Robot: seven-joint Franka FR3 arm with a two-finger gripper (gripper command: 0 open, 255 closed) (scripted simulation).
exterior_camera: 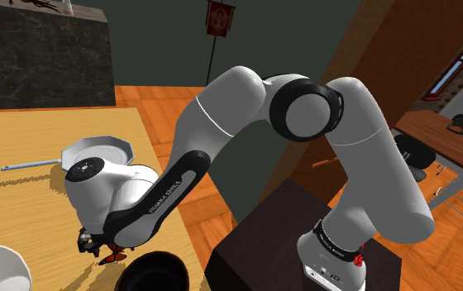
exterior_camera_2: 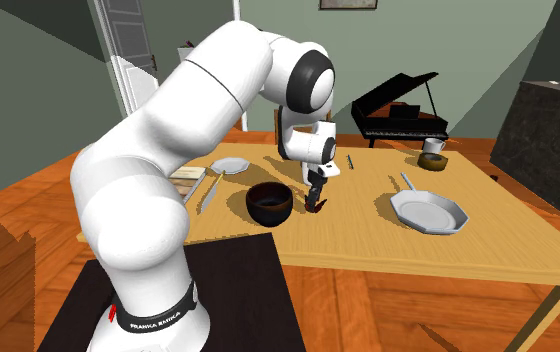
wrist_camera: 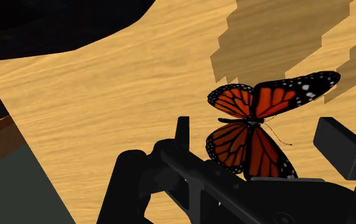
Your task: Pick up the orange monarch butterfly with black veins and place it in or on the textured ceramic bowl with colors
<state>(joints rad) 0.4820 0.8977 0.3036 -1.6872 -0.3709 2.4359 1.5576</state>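
The orange butterfly (wrist_camera: 254,121) with black veins and white-dotted wing edges stands wings-up on the wooden table (exterior_camera_2: 368,240). My black gripper (wrist_camera: 259,143) is low over it and open. The butterfly sits between the two fingers (wrist_camera: 182,132), and a thin gap shows on each side. In the shoulder view the butterfly (exterior_camera: 114,255) peeks out under the gripper (exterior_camera: 89,242). In the second exterior view the gripper (exterior_camera_2: 315,196) hangs just to the right of a dark round bowl (exterior_camera_2: 268,204). That bowl (exterior_camera: 159,269) lies close to the butterfly near the table's edge.
A white octagonal pan (exterior_camera_2: 428,212) with a long handle lies further along the table. A small plate (exterior_camera_2: 230,165), a flat board (exterior_camera_2: 188,180) and a small bowl (exterior_camera_2: 431,160) stand towards the far side. A black piano (exterior_camera_2: 400,112) is behind the table.
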